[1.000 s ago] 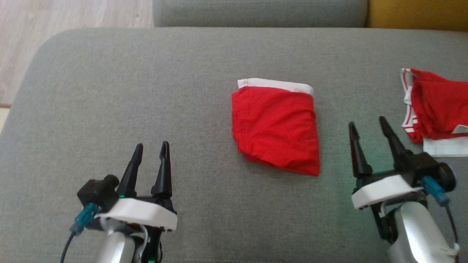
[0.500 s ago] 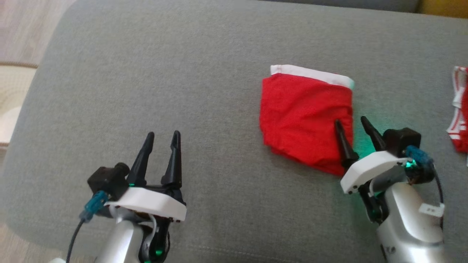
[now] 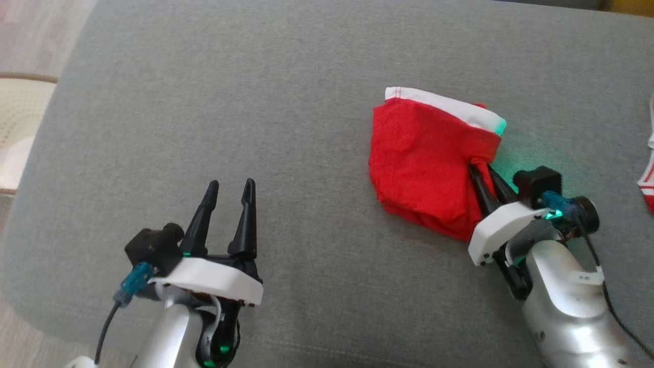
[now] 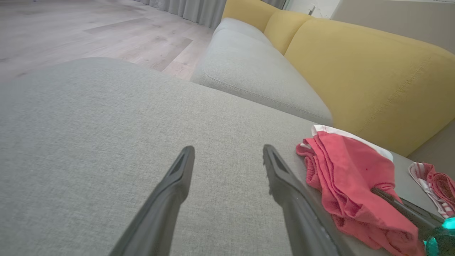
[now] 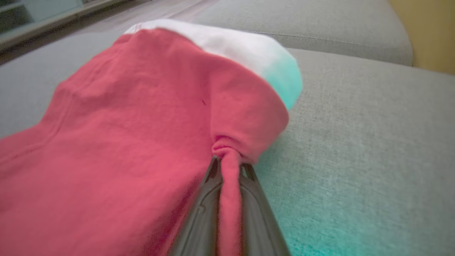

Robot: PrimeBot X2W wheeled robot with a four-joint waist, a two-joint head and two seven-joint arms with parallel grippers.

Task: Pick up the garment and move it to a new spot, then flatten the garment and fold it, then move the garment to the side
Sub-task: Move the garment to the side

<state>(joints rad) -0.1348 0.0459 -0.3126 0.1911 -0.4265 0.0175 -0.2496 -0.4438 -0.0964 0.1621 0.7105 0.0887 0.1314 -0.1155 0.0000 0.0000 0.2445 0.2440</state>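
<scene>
Right gripper (image 3: 481, 171): just closed on the edge of your folded red shorts (image 3: 421, 168); the sideways move can start. Left gripper (image 3: 231, 185): spread wide, empty.

I count two grippers of my own, the left gripper (image 3: 231, 182) and the right gripper (image 3: 481, 168), each with two long dark fingers (image 3: 246, 214) — four fingers in all. There are two garments. One is the red garment (image 3: 424, 163) with a single white band, on the right half of the grey cushion (image 3: 255, 102); the other is a red-and-white striped garment (image 4: 435, 183) at that cushion's right edge. Grey cushions also number two — the one carrying both garments and a second grey cushion (image 4: 249, 74) beyond its far edge. Two yellow cushions (image 4: 373, 78) stand behind the grey ones, and there is one wooden floor (image 4: 89, 25)
</scene>
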